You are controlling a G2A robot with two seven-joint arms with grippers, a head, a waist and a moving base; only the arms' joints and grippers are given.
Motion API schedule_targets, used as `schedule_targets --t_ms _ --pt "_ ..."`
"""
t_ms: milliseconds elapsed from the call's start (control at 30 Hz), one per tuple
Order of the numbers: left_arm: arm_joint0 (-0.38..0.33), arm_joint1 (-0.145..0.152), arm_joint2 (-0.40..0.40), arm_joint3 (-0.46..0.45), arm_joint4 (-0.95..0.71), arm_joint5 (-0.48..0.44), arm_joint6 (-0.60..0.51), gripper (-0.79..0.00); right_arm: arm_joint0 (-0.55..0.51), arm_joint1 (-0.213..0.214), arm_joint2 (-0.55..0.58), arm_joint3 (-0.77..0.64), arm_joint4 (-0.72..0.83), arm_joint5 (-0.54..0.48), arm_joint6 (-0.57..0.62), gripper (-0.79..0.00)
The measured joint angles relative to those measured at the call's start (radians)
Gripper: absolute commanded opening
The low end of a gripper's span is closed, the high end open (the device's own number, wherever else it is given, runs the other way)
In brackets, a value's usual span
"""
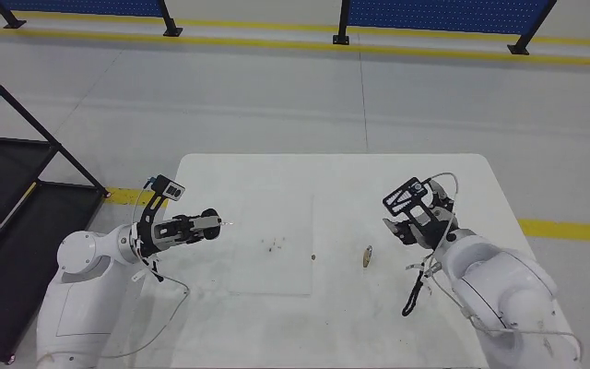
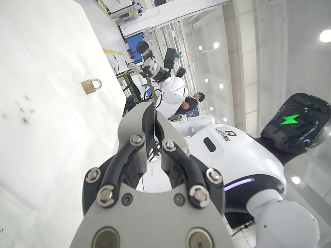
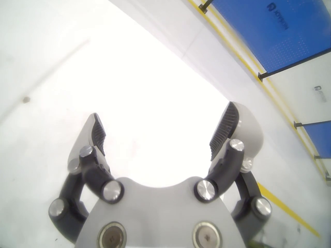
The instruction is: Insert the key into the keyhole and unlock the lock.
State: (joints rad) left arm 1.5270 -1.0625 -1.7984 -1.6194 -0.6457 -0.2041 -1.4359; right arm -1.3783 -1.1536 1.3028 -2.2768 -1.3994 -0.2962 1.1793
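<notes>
A small brass padlock [image 1: 367, 255] with a silver shackle lies on the white table [image 1: 350, 184], right of centre; it also appears in the left wrist view [image 2: 90, 85]. My left gripper [image 1: 214, 224] hovers over the table's left side, far from the padlock. Its fingers [image 2: 134, 122] are pressed together, and a thin metal tip, the key [image 1: 222, 223], pokes out from between them. My right gripper [image 1: 398, 231] stands open a short way right of the padlock; in the right wrist view the right gripper [image 3: 163, 110] has nothing between its fingers.
A pale square mat [image 1: 272, 277] covers the table's middle, with several dark specks [image 1: 274, 244] on it and a small dark dot [image 1: 313, 257] at its right edge. A black rack [image 1: 28, 184] stands off the table's left side.
</notes>
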Motion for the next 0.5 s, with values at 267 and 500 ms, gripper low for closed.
schedule_targets --t_ms 267,500 --pt "0.0 0.0 0.0 0.0 0.0 0.0 0.0 -0.785 0.126 -0.018 -0.158 0.059 0.013 0.032 0.234 0.0" --pt "0.0 0.0 0.0 0.0 0.0 0.0 0.0 -0.785 0.153 -0.028 -0.183 0.071 0.044 0.113 0.275 0.0"
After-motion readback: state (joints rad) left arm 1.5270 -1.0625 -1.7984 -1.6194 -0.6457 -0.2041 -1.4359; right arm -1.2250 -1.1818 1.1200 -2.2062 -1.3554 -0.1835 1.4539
